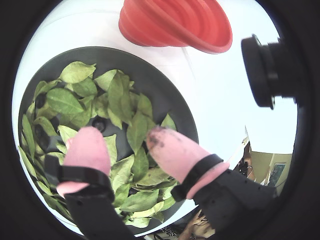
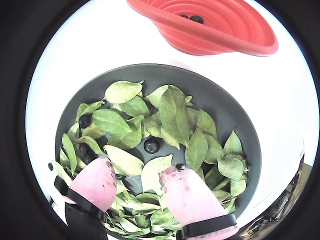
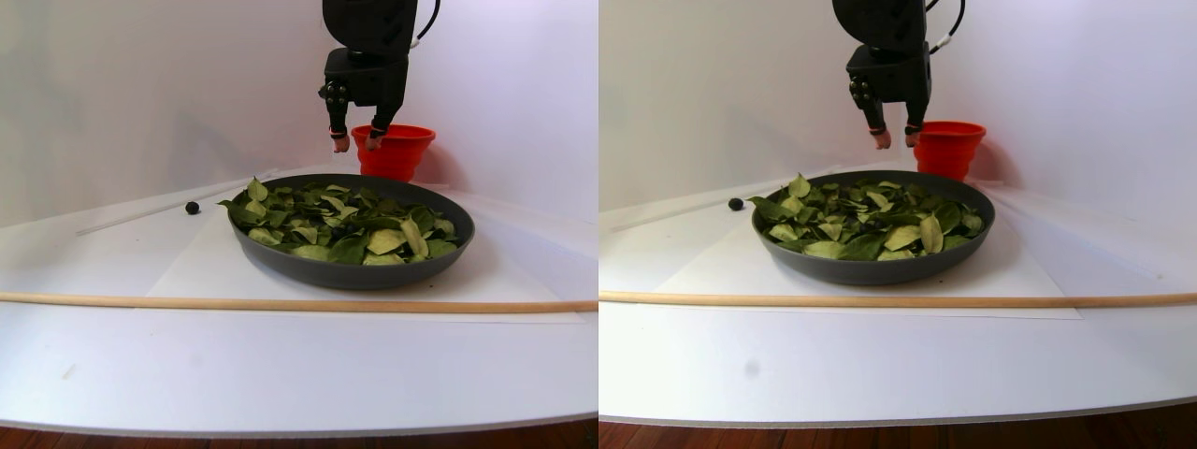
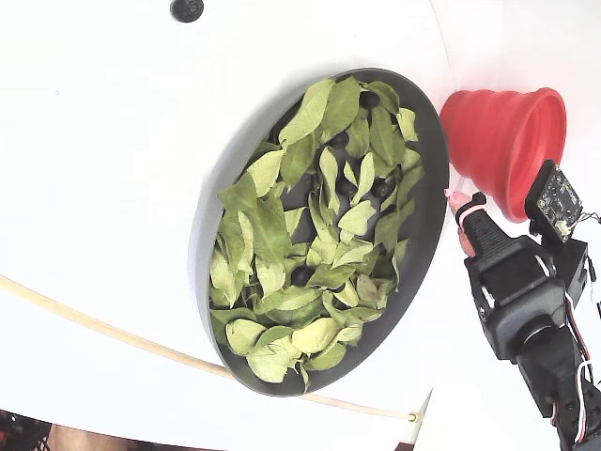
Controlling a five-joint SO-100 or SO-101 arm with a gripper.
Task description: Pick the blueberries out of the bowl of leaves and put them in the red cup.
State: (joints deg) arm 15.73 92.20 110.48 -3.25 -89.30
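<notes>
The dark grey bowl (image 2: 227,107) holds many green leaves (image 2: 175,112) with blueberries (image 2: 151,145) between them; more berries lie at its left side (image 2: 85,121). The red cup (image 2: 220,30) stands just beyond the bowl's far rim, with dark berries (image 2: 196,19) inside. My gripper (image 2: 136,172) is open and empty, its pink fingertips (image 1: 87,145) hovering over the leaves at the near rim in both wrist views. In the stereo pair view the gripper (image 3: 353,144) hangs above the bowl's (image 3: 346,267) back edge, next to the cup (image 3: 393,150). The fixed view shows the gripper (image 4: 460,211) between bowl (image 4: 427,225) and cup (image 4: 502,141).
One loose dark berry (image 3: 192,208) lies on the white table left of the bowl; it also shows in the fixed view (image 4: 187,9). A long wooden rod (image 3: 281,304) lies across the table in front of the bowl. A black camera module (image 1: 265,70) sticks out beside the gripper.
</notes>
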